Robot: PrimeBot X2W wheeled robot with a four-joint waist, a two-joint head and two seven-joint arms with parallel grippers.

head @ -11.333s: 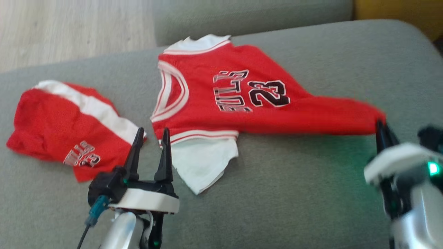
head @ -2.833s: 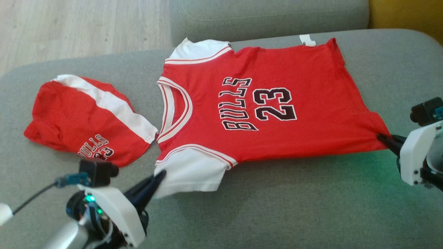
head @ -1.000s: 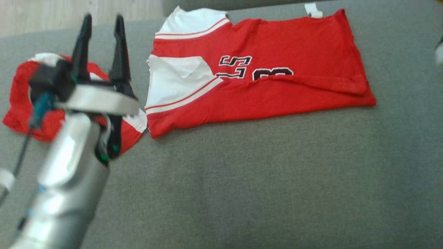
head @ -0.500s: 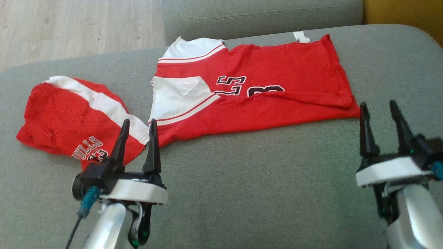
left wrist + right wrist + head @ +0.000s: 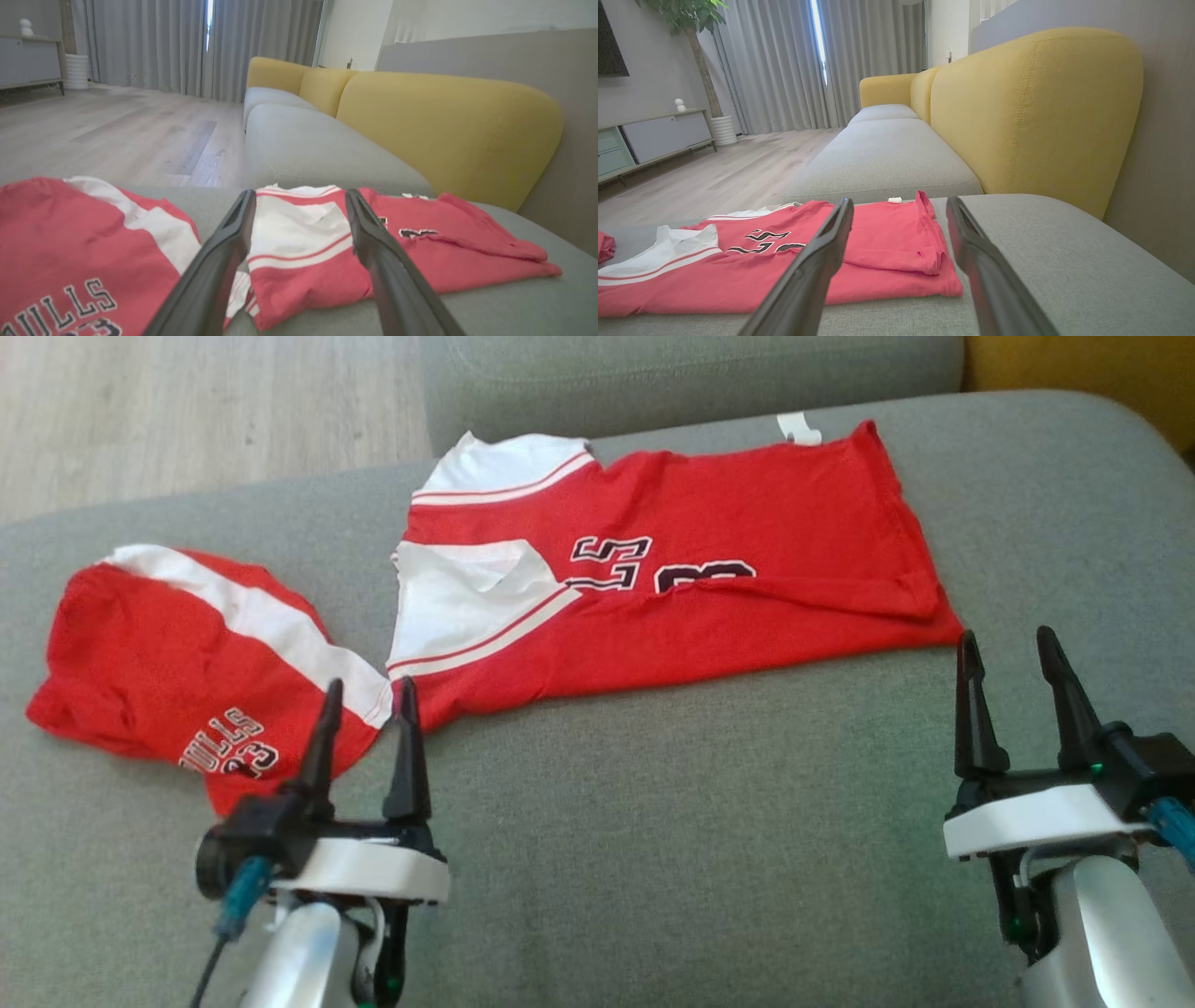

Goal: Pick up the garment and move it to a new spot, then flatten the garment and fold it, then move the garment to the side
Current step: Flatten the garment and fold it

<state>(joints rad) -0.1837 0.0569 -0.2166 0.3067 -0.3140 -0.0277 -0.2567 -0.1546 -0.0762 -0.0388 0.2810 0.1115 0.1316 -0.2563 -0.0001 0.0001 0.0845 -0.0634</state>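
Note:
The garment, a red jersey with white sleeves and black lettering, lies on the grey sofa seat, its near long edge folded up over the print. It also lies ahead in the left wrist view and the right wrist view. My left gripper stands open just short of the garment's near left corner, nothing between its fingers. My right gripper stands open just short of the near right corner, also empty. The same open fingers frame the white sleeve, and the right ones frame the folded hem.
A second red piece with a white stripe lies at the left on the seat, its edge close to my left gripper. Another grey cushion lies beyond. The yellow sofa back rises at the right. Wooden floor lies at the far left.
Both arms have drawn back toward me from the folded garment with fingers upright. The garment's near edge, flat a few seconds ago, now lies folded over the print.

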